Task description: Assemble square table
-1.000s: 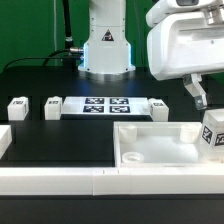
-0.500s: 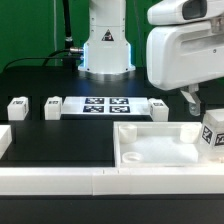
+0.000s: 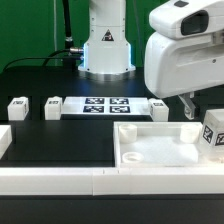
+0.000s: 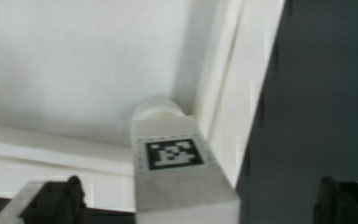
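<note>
Your arm [image 3: 105,20] is glossy white all over. The fat rounded column at the back picks up a pale blue tint lower down, around a small dark mark. A black cable [image 3: 66,25] runs up beside it. The wrist end is a big boxy white housing [image 3: 183,62] with soft corners and a grey-shaded rounded cap on top. The fingers [image 4: 48,202] are dark grey to black, slim, and blurry in your wrist view.

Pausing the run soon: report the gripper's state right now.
Gripper: open, holding nothing; the tagged leg beneath it is not gripped.
</note>
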